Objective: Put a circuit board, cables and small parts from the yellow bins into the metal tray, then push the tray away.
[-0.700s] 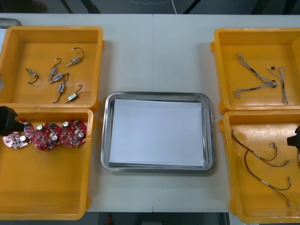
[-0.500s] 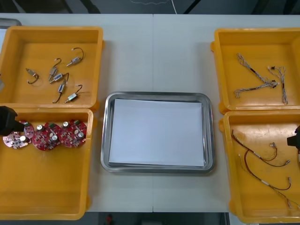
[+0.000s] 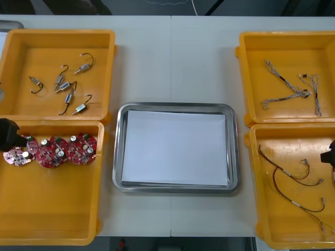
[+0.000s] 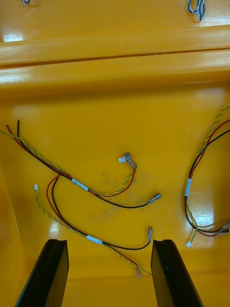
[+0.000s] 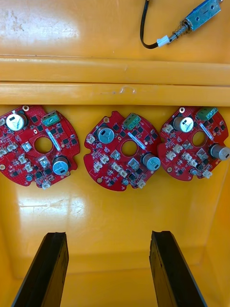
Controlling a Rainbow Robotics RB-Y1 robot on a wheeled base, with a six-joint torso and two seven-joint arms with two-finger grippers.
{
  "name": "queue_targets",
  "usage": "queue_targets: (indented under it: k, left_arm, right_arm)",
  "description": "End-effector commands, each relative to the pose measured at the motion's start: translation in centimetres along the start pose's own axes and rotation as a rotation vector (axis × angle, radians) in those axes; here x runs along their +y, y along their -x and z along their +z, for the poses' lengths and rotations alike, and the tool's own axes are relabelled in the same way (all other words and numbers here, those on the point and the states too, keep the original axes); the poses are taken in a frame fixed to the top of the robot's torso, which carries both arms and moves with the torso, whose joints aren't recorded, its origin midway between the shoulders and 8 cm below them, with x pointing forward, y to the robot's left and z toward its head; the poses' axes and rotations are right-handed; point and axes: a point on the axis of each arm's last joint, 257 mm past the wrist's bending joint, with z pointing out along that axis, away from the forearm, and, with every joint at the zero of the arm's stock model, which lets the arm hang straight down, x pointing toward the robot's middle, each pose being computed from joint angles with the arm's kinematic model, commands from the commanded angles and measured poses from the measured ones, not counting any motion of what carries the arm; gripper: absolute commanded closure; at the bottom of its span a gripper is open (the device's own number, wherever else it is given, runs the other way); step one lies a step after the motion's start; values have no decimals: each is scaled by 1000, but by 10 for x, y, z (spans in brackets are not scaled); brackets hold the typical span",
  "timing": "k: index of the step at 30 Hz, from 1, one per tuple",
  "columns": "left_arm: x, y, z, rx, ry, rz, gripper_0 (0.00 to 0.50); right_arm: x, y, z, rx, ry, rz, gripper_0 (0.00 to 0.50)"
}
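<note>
**Front view.** The metal tray (image 3: 233, 151) sits in the middle of the table (image 3: 172, 52), white inside and holding nothing. It lies between two pairs of yellow bins (image 3: 52, 209), so either arm can reach it.
- The far left bin holds the small metal parts (image 3: 60, 82).
- The near left bin holds three round circuit boards (image 3: 52, 151), in a row along its far wall.
- The far right bin holds the blue and white cables (image 3: 287, 89).
- The near right bin holds the red and yellow cables (image 3: 293, 178).

The left gripper (image 3: 11, 136) reaches in at the table's left edge, at the outer end of the row of boards. The right gripper (image 3: 330, 156) reaches in at the right edge, over the near cable bin. With the tray bare, the task looks to be at its very start.

**Right wrist view.** The right gripper's fingers (image 4: 48, 268) stand wide apart with nothing between them, aimed down at the bin floor. The cables lie loose just beyond the tips, one strand crossing the gap ahead. The arm hovers above them without touching.

**Left wrist view.** The left gripper is likewise released and empty, its fingers (image 5: 45, 268) spread. The middle board (image 5: 123, 151) lies flat, straight ahead of the gap, with a neighbour close on each side. This arm seems lined up for a board as the first pick. The crowded neighbours leave little room for the fingers.
</note>
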Motion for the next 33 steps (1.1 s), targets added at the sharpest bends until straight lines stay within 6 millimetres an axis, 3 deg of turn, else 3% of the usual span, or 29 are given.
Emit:
queue_targets:
  k: [1,33]
  left_arm:
    - [-8,10,-2,-25,-10,-36,0]
    - [-8,10,-2,-25,-10,-36,0]
  right_arm:
    - [-7,-3,-3,10,-33,0,0]
    - [-7,-3,-3,10,-33,0,0]
